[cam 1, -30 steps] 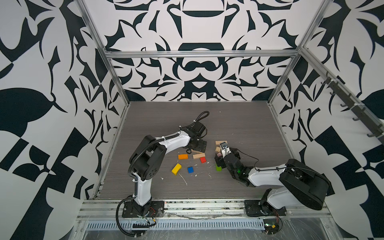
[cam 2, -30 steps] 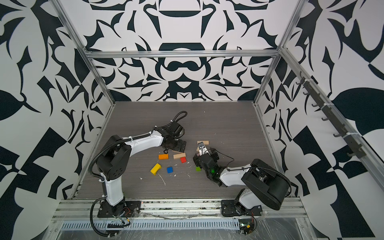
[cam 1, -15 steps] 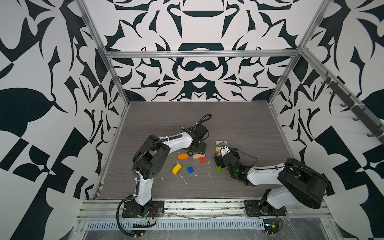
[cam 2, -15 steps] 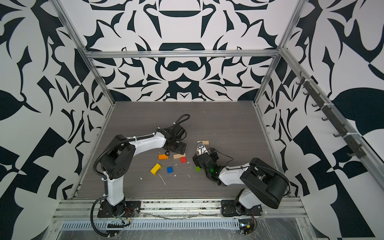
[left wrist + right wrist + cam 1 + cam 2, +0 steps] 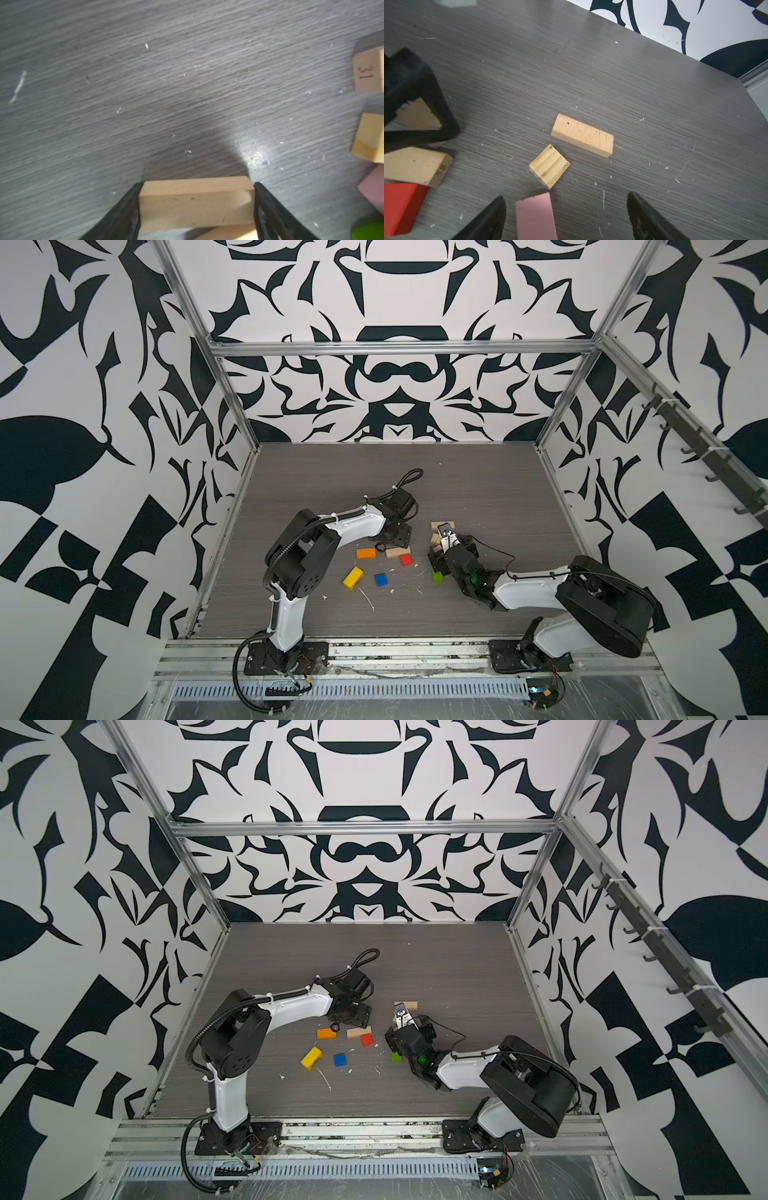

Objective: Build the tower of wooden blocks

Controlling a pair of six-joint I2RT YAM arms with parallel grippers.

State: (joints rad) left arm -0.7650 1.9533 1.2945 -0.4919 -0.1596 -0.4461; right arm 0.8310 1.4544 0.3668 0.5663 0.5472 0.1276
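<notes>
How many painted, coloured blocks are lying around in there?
6: orange, red, yellow and blue lie scattered in the middle of the table. Green and pink lie by the right end effector. Others may be hidden.

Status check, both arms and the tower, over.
Left gripper shut on tan plank. Right gripper open, over pink block. No tower yet; second plank right beside the held one.

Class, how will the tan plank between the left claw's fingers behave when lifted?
The tan plank looks like solid wood, so probably stiff and light. Its flat ends meet the left claw squarely, so slipping or rolling seems unlikely.
</notes>
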